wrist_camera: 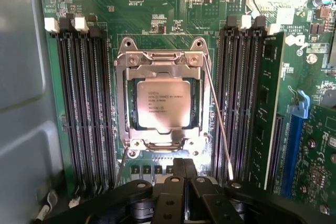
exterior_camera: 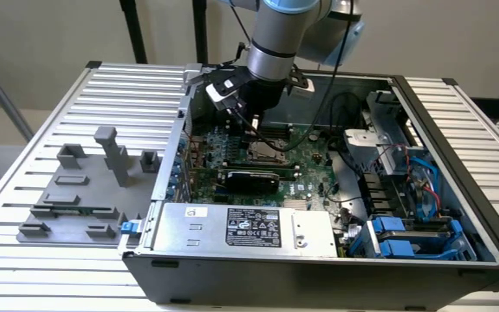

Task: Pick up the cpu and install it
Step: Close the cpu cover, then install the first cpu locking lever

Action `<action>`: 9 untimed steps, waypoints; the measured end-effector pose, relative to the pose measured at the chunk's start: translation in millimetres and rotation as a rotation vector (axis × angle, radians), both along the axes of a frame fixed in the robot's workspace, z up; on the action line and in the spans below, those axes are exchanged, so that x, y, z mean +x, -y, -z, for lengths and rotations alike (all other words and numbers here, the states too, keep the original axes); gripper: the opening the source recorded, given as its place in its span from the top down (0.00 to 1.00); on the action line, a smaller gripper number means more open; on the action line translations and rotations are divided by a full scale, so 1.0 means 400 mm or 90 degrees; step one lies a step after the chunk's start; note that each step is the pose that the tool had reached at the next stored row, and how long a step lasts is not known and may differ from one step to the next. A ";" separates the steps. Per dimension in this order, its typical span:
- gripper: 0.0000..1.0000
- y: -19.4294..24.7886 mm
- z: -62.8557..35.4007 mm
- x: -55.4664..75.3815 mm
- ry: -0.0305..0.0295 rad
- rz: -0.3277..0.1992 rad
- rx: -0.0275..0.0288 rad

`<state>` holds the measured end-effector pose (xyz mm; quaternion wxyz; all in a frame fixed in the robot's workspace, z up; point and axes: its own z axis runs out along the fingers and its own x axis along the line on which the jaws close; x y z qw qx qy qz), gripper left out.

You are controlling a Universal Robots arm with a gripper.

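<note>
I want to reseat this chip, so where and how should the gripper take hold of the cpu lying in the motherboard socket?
Come straight down from above: the cpu lies flat, face up, inside the metal socket frame. Probably pinch the raised silvery lid across its two sides facing the memory slots; frame tabs seem to overlap the other two.

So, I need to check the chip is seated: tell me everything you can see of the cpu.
The cpu is a flat square chip with a silvery metal top bearing several lines of small dark print. It lies flat inside a silver metal retention frame on the green motherboard, between two banks of black memory slots. A thin wire lever runs along one side of the frame. The shut end effector stands apart from it, touching nothing.
</note>
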<state>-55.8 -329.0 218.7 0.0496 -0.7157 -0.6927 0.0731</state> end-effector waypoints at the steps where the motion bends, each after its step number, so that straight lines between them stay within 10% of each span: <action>1: 0.89 0.000 0.000 0.000 0.0000 0.000 0.0001; 9: 0.89 0.000 0.000 0.000 0.0000 0.000 0.0001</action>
